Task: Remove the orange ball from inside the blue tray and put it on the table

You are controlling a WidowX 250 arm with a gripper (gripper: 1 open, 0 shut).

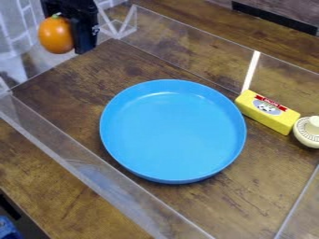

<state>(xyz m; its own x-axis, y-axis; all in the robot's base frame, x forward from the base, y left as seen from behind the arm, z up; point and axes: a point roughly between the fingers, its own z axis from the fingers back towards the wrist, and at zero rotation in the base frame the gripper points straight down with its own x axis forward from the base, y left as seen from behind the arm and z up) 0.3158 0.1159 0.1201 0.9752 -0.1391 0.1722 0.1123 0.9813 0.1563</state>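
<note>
At the far left, the orange ball (54, 35) is held aloft, clear of the blue tray (173, 130).

Closed tight on the ball's right side is the dark gripper (73, 33), high above the far left corner of the table (149, 65), beside the clear acrylic wall (50, 140). Near the centre, the tray is seen lying bare on the wood. Just to its right, a small yellow box (268, 111) is set, and a round cream object (308, 132) lies at the right edge.
</note>
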